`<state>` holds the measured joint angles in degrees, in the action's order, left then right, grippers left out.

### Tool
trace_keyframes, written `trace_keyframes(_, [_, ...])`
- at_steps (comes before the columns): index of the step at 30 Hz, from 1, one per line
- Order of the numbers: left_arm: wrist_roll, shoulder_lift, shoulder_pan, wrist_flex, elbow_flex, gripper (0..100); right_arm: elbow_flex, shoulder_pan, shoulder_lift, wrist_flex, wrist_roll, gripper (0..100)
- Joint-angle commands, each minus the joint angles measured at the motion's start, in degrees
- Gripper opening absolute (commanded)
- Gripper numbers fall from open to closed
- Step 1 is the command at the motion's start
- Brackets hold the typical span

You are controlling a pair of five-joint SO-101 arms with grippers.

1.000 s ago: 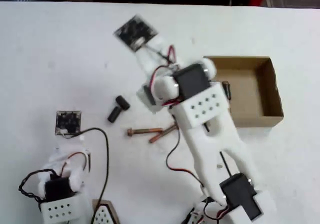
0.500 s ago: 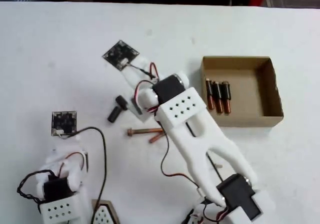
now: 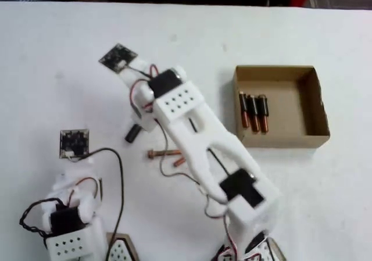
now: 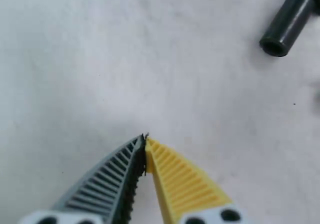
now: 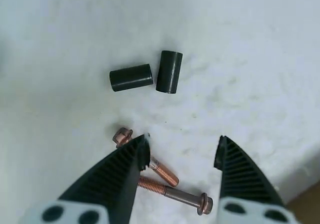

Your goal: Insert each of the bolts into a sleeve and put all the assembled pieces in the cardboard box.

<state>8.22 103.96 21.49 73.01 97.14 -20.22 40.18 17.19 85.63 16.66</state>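
— What sits at the left of the table (image 3: 52,52)?

— The left arm (image 3: 67,232), at the near left corner. Its wrist view shows the left tool (image 4: 145,141) closed, with the grey and yellow tips meeting and nothing pinched between them. It hangs over bare white surface. A black sleeve (image 4: 286,25) lies well apart from it, its open end showing

— And toward the middle?

— The right arm (image 3: 192,127) stretches from the near edge out across the middle. In its wrist view the right tool (image 5: 182,146) is spread wide and holds nothing. Beyond its tips lie one sleeve (image 5: 131,77) and a second sleeve (image 5: 169,72), nearly touching at one end and set at an angle to each other

— Where are the bolts?

— Two copper ones lie loose on the table. The first bolt (image 5: 165,172) runs under one finger, with its head out on the far side. I cannot tell whether that finger touches it. The second bolt (image 5: 175,194) lies just beside the first, partly between the spread fingers

— And on the right?

— The cardboard box (image 3: 273,68), well apart from the loose parts. Three assembled pieces (image 3: 253,113) lie side by side in it, close to the wall nearest the right arm
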Motion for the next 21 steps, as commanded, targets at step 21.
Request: trace_keyframes(21, [0.3,0.2,0.3,-2.0,-0.2,2,-52.4,0.1,43.4,12.8,-0.2,19.7])
